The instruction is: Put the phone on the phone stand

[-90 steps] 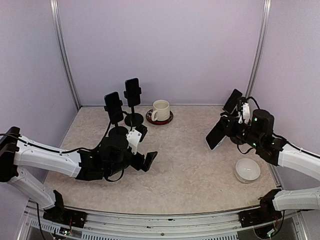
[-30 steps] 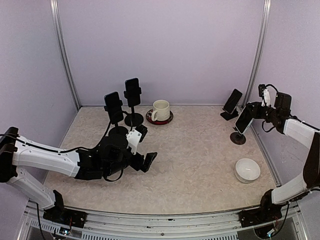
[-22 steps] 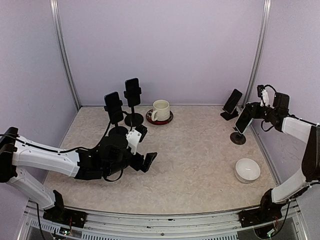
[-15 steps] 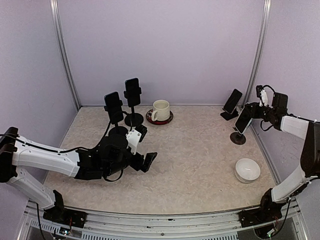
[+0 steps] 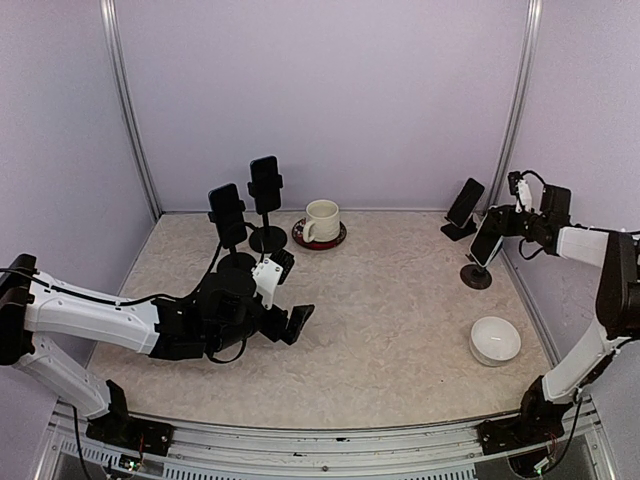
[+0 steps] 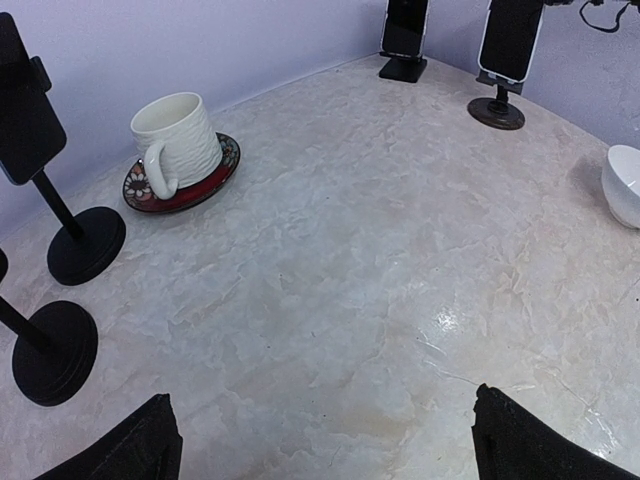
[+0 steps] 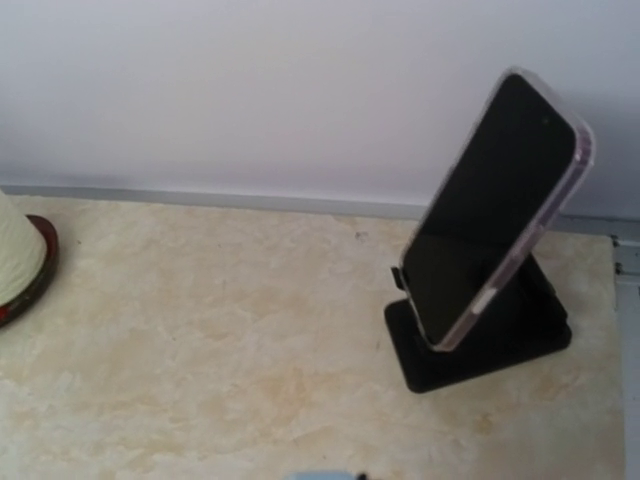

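The phone (image 5: 487, 240), in a clear case, sits tilted on top of the round-based phone stand (image 5: 475, 277) at the far right. It also shows in the left wrist view (image 6: 510, 38) over the stand's base (image 6: 497, 112). My right gripper (image 5: 508, 218) is at the phone's upper edge and looks shut on it. In the right wrist view only a pale blue sliver (image 7: 325, 476) shows at the bottom edge. My left gripper (image 5: 290, 292) is open and empty, low over the table's left middle (image 6: 325, 450).
A second phone leans on a black wedge stand (image 5: 465, 203) in the back right corner (image 7: 490, 200). Two phones on pole stands (image 5: 228, 215) (image 5: 265, 185) are at the back left. A white mug on a red saucer (image 5: 322, 220) stands beside them. A white bowl (image 5: 496, 340) is near right.
Three seconds ago my right gripper held the phone in the air left of the stand. It has carried it onto the stand, and the wrist has since shifted slightly back. The left arm is still.
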You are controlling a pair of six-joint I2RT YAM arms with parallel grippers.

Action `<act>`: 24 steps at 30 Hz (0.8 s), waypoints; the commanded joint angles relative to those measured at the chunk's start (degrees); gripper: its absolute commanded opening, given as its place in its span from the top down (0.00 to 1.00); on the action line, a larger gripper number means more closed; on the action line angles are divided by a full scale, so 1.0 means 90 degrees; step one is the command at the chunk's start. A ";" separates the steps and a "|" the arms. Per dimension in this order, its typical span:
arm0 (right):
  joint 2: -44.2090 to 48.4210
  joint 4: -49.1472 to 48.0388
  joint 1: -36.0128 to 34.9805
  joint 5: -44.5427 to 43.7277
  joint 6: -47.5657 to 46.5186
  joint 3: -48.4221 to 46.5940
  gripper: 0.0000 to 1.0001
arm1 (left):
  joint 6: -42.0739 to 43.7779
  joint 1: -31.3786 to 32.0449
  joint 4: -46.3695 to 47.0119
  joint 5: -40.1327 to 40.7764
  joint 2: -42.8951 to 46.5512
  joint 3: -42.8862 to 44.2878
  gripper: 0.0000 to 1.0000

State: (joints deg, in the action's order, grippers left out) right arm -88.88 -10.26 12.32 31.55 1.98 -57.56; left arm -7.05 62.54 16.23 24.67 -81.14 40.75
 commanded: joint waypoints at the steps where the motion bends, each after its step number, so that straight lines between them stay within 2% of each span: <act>1: -0.0197 -0.0361 0.0133 0.0193 -0.0142 -0.0336 1.00 | -0.0018 -0.0018 0.0018 0.0011 0.0090 -0.0038 0.01; 14: -0.0496 -0.0292 0.0174 0.0384 -0.0220 -0.0298 1.00 | -0.0016 -0.0018 -0.0022 0.0072 0.0148 -0.0063 0.01; 23: -0.0725 0.0142 0.0184 0.0524 -0.0161 -0.0594 1.00 | -0.0092 -0.0019 -0.0037 0.0042 0.0321 -0.0179 0.01; 24: -0.0713 0.0166 0.0184 0.0489 -0.0154 -0.0606 0.98 | -0.0104 -0.0016 -0.0038 0.0027 0.0327 -0.0182 0.01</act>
State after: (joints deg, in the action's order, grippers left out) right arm -94.24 -9.08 13.32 36.03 1.34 -60.86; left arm -7.29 62.54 16.10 24.71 -79.85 39.88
